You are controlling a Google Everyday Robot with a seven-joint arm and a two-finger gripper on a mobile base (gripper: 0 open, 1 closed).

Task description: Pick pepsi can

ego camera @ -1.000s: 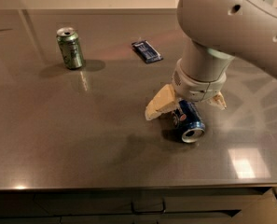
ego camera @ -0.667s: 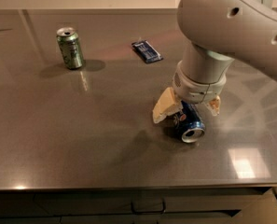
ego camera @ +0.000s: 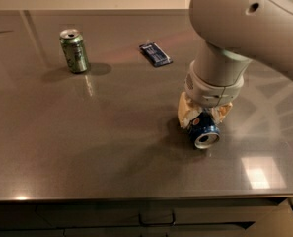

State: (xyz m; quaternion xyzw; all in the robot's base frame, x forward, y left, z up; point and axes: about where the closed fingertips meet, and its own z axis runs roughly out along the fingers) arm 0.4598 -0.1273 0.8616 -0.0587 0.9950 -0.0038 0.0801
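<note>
The pepsi can [ego camera: 204, 131] lies on its side on the grey table [ego camera: 111, 142], right of centre, with its silver end facing the front. My gripper [ego camera: 204, 113] comes down on it from above. Its cream fingers [ego camera: 184, 113] stand on either side of the can, pressed against it. The can still rests on the table. The gripper hides the far end of the can.
A green can [ego camera: 74, 51] stands upright at the back left. A flat dark blue snack packet [ego camera: 155, 54] lies at the back centre. The table's front edge runs along the bottom, with drawers below it.
The left finger, spread wide of the can a second ago, has swung in against it. The gripper has stayed at the same height over the can. The can has shifted slightly to the right.
</note>
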